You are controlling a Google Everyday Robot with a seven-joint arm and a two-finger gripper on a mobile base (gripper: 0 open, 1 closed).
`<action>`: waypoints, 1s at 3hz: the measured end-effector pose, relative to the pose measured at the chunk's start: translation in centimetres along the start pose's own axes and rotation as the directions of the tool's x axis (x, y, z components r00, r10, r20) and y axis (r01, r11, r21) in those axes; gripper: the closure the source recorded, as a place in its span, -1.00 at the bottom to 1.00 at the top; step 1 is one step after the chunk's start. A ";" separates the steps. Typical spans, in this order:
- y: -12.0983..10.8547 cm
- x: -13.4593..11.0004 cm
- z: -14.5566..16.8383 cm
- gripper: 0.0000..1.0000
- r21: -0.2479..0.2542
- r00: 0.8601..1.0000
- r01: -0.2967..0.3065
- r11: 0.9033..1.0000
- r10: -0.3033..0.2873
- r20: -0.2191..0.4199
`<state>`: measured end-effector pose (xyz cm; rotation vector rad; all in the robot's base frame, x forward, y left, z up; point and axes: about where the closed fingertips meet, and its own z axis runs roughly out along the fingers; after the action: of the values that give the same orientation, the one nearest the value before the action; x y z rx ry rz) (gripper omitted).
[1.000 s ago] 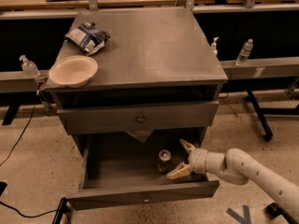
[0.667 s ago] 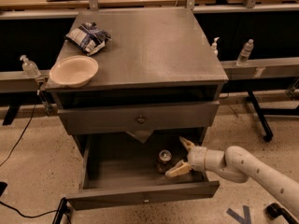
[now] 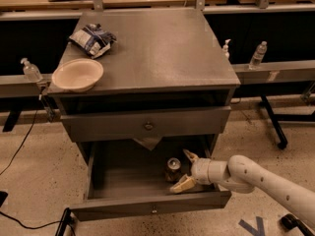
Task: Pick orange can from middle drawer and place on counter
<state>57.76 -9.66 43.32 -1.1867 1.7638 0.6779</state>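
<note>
The orange can [image 3: 173, 169] stands upright inside the open middle drawer [image 3: 123, 181], right of centre, its silver top showing. My gripper [image 3: 184, 170] reaches into the drawer from the right on a white arm. Its two pale fingers [image 3: 183, 184] are spread open, one behind and one in front of the can's right side, just short of it. The counter [image 3: 162, 48] is the grey top of the cabinet above.
A tan bowl [image 3: 78, 74] and a crumpled snack bag [image 3: 92, 39] sit on the counter's left side. A closed drawer with a dark knob [image 3: 148, 126] is above the open one. Clear bottles [image 3: 258, 55] stand on side benches. A cable runs on the floor at left.
My gripper has moved a little left toward the can, with its fingers still spread. The can has not moved.
</note>
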 end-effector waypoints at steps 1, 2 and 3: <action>0.2 1.2 0.9 -1.00 0.002 0.998 0.035 0.999 -0.035 -0.052; -0.4 1.6 1.1 -1.00 0.027 0.997 0.051 0.998 -0.050 -0.055; -1.0 1.5 0.7 -1.00 0.057 0.998 0.052 0.997 -0.050 -0.036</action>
<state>58.68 -10.14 41.72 -1.2059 1.7639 0.5761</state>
